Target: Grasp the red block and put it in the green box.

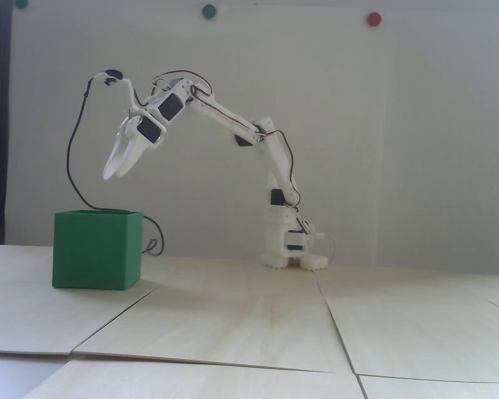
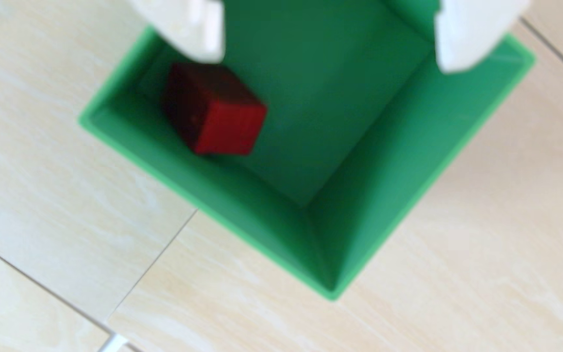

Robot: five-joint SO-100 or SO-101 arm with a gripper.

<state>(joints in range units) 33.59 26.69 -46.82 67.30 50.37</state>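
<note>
We see the gripper (image 1: 113,174) hanging above the green box (image 1: 95,253), tips pointing down and left in the fixed view, fingers spread wide and holding nothing. In the wrist view both white fingertips (image 2: 199,30) are cut off by the top edge. The white arm (image 1: 228,120) reaches left from its base, elbow bent. The red block (image 2: 219,115) lies on the box floor near one wall, blurred; the fixed view hides it behind the box's side.

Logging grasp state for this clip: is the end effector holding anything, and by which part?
Nothing. The end effector hangs open above the green box; the red block lies inside it.
</note>
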